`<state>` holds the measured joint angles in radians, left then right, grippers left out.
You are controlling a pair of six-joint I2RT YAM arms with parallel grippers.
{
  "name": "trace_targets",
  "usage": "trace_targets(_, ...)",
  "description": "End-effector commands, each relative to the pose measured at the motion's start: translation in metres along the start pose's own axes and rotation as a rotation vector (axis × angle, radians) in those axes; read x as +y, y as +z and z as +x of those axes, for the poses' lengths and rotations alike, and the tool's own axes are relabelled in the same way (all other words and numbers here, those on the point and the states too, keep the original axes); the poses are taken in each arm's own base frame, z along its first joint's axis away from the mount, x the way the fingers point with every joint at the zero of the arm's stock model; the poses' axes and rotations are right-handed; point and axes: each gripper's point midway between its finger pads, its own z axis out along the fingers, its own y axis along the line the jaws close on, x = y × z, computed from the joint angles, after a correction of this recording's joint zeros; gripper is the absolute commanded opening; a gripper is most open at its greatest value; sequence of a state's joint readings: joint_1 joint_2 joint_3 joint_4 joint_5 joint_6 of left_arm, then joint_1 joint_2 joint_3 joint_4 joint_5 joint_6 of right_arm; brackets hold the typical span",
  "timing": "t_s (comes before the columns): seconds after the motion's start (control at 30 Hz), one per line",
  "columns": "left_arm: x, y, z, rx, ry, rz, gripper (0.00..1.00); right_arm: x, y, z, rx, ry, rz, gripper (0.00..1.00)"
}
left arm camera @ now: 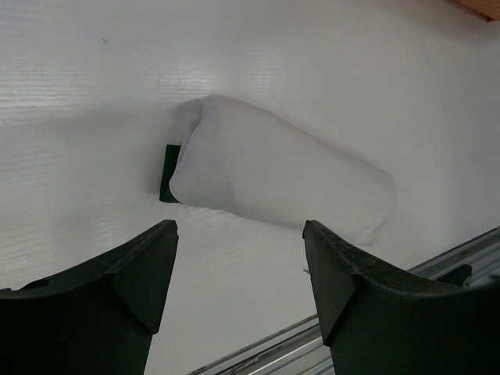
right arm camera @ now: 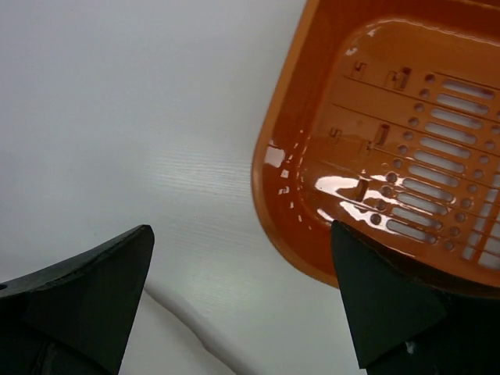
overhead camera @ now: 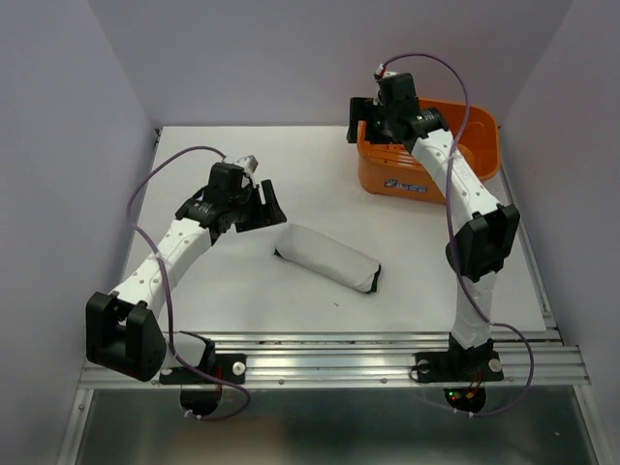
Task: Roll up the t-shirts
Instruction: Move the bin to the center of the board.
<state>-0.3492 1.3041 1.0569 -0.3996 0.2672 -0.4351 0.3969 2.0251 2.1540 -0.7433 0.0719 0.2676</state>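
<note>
One t-shirt (overhead camera: 327, 257) lies rolled into a white cylinder in the middle of the table, with a bit of dark green showing at its ends. It also shows in the left wrist view (left arm camera: 273, 176), with a green edge at its left end. My left gripper (overhead camera: 262, 208) is open and empty, just left of the roll's left end and apart from it. My right gripper (overhead camera: 373, 121) is open and empty, held above the near left corner of the orange basket (overhead camera: 475, 126). In the right wrist view the basket's inside (right arm camera: 406, 141) holds nothing.
The orange basket stands at the table's back right. Metal rails (overhead camera: 339, 354) run along the table's front edge. Grey walls close in the left, back and right sides.
</note>
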Motion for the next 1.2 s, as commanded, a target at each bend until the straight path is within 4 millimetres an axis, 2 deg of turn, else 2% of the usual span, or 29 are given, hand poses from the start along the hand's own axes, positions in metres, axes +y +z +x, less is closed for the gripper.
trace_targets(0.0, -0.005, -0.002, -0.004, -0.012, 0.012, 0.035, 0.76, -0.013, 0.011, 0.020, 0.120, -0.027, 0.006, 1.00)
trace_targets(0.03, -0.004, 0.000, -0.003, -0.005, 0.008, 0.033, 0.76, -0.010, 0.012, 0.020, 0.127, -0.026, -0.010, 1.00)
trace_targets(0.13, -0.001, 0.001, 0.000, -0.001, 0.000, 0.024, 0.76, 0.000, 0.018, 0.040, 0.190, -0.030, -0.079, 1.00)
trace_targets(0.2, 0.000, 0.001, 0.002, -0.001, -0.002, 0.020, 0.76, 0.013, 0.010, 0.036, 0.171, -0.039, -0.161, 1.00)
trace_targets(0.23, 0.001, 0.001, 0.004, -0.002, -0.006, 0.013, 0.76, 0.015, 0.010, 0.044, 0.193, -0.038, -0.184, 1.00)
trace_targets(0.43, 0.004, 0.003, 0.008, 0.008, -0.011, 0.008, 0.75, 0.041, -0.002, 0.057, 0.246, -0.059, -0.326, 0.99)
trace_targets(0.5, 0.005, 0.003, 0.008, 0.005, -0.014, 0.005, 0.75, 0.060, -0.010, 0.062, 0.256, -0.083, -0.390, 0.98)
trace_targets(0.53, 0.005, 0.003, 0.008, 0.007, -0.013, 0.004, 0.75, 0.063, -0.012, 0.061, 0.253, -0.085, -0.406, 0.98)
trace_targets(0.6, 0.008, 0.004, 0.008, 0.006, -0.019, -0.009, 0.75, 0.088, -0.025, 0.065, 0.262, -0.104, -0.496, 0.98)
trace_targets(0.8, 0.019, 0.017, 0.021, 0.041, -0.068, -0.038, 0.76, 0.125, -0.047, 0.082, 0.305, -0.152, -0.605, 0.98)
trace_targets(0.9, 0.020, 0.022, 0.023, 0.046, -0.079, -0.041, 0.76, 0.118, -0.046, 0.078, 0.276, -0.150, -0.529, 0.97)
trace_targets(0.93, 0.021, 0.023, 0.023, 0.048, -0.078, -0.046, 0.76, 0.112, -0.052, 0.067, 0.230, -0.151, -0.483, 0.97)
trace_targets(0.97, 0.025, 0.024, 0.024, 0.055, -0.080, -0.062, 0.76, 0.107, -0.053, 0.070, 0.228, -0.146, -0.461, 0.98)
trace_targets(1.0, 0.028, 0.027, 0.026, 0.065, -0.082, -0.074, 0.76, 0.110, -0.057, 0.058, 0.163, -0.146, -0.474, 0.98)
trace_targets(1.03, 0.031, 0.028, 0.029, 0.074, -0.085, -0.084, 0.76, 0.112, -0.086, 0.037, 0.073, -0.142, -0.491, 0.99)
trace_targets(1.07, 0.033, 0.029, 0.031, 0.080, -0.087, -0.086, 0.76, 0.111, -0.096, 0.031, 0.025, -0.131, -0.495, 1.00)
trace_targets(1.1, 0.032, 0.031, 0.032, 0.081, -0.087, -0.079, 0.76, 0.107, -0.096, 0.034, -0.007, -0.110, -0.484, 1.00)
trace_targets(1.13, 0.033, 0.033, 0.033, 0.082, -0.085, -0.076, 0.76, 0.102, -0.121, 0.020, -0.078, -0.101, -0.470, 1.00)
trace_targets(1.17, 0.034, 0.035, 0.034, 0.081, -0.078, -0.073, 0.76, 0.097, -0.127, 0.020, -0.098, -0.088, -0.455, 1.00)
